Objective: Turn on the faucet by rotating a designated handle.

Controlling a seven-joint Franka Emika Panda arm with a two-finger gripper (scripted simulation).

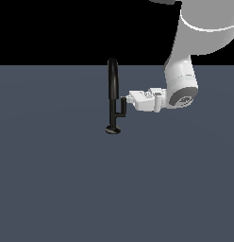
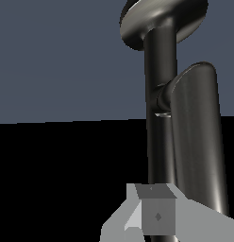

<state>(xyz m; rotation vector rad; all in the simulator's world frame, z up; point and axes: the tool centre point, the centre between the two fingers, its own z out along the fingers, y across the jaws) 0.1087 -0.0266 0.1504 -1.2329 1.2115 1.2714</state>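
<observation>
Gripper (image 1: pixel 124 100) lies horizontal w/ tips at the handle (image 1: pixel 122 108) top, beside the faucet (image 1: pixel 112 90), prob. to push it round; finger spread can't tell.

Quick count from where I'm standing: one faucet (image 1: pixel 112 90), just a single tall arched pipe on one little round base (image 1: pixel 112 130), and it's got one handle (image 1: pixel 122 108) sticking off the side. One robot arm (image 1: pixel 185 71) with one gripper (image 1: pixel 125 100) on the end. All of it's on one flat grey floor (image 1: pixel 53 179).
</observation>
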